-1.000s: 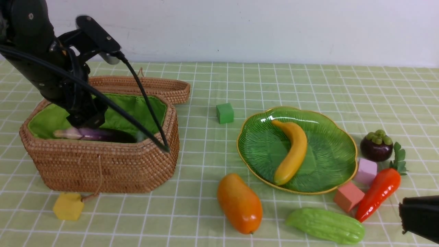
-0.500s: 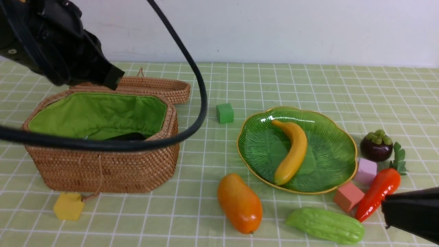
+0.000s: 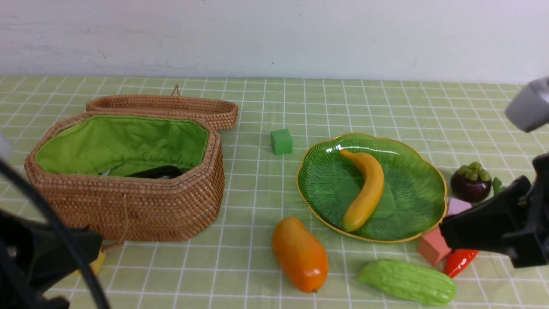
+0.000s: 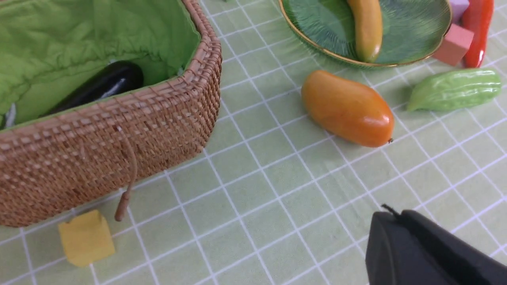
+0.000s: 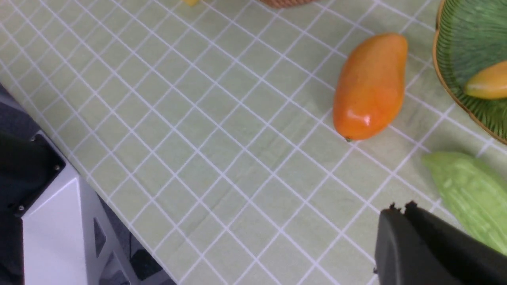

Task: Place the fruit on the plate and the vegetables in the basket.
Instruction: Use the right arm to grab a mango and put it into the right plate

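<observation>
Hanging closed and empty, right gripper (image 3: 448,234) is covering the carrot (image 3: 460,262), whose axis is running near-left to far-right beneath it.

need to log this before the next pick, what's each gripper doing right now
Left gripper: closed, holding nothing.
Right gripper: closed, holding nothing.

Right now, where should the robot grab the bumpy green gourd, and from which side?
Probably its thick middle, coming straight down from above. The bitter gourd lies flat, long side running left to right, both ends tapering, so closing across its narrow width at the fattest part should hold best. The carrot tip sits near its right end, so keep off there.
</observation>
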You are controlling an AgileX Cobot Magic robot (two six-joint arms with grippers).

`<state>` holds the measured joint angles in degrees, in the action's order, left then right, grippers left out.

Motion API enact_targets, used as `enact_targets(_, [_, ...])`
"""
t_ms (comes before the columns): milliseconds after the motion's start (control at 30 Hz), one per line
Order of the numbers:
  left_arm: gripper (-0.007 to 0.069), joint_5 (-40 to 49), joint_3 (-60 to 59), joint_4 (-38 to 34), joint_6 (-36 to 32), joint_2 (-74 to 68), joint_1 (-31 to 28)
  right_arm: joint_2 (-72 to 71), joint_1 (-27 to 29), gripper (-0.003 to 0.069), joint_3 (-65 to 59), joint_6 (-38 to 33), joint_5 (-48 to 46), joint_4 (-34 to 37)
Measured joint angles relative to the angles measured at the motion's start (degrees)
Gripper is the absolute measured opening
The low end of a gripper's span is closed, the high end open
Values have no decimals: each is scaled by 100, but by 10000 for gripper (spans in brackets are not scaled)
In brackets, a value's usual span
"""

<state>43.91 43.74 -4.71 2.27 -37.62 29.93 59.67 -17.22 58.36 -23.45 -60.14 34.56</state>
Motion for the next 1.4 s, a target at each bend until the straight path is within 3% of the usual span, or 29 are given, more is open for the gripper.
enact_targets(267, [-13,-274,-785,-18,5,999,0,983,-882,21,680,856,-39,-636])
enact_targets(333, [-13,-329,-785,-18,-31,1222,0,1445,-1541,23,1031,1424,-39,-1178])
enact_targets(533, [-13,-346,-785,-41,-103,1498,0,2401,-2330,65,1623,2295,5,-2154])
enact_targets(600, [-13,-346,-785,-113,-106,1518,0,2849,-2456,120,1863,2517,-10,-2419])
enact_targets(667, [-13,-341,-791,-226,-108,1518,0,3416,-2491,239,2239,2622,-48,-2554])
enact_targets(700, [-13,-341,-791,-234,-108,1518,0,3501,-2491,262,2264,2632,-56,-2568])
enact_targets(767, [-13,-336,-791,-345,-189,1518,0,3998,-2455,412,2607,2743,-56,-2637])
enact_targets(800, [-13,-337,-791,-352,-227,1518,0,4080,-2456,424,2660,2756,-56,-2643])
enact_targets(833, [-13,-324,-791,-421,-317,1518,0,4387,-2451,533,2836,2901,-61,-2714])
enact_targets(967, [-13,-263,-791,-607,-582,1518,0,4966,-2449,664,3193,3179,-79,-2916])
enact_targets(1400, [-13,-176,-791,-1172,-1269,1518,0,5926,-2449,616,3574,3564,-77,-3549])
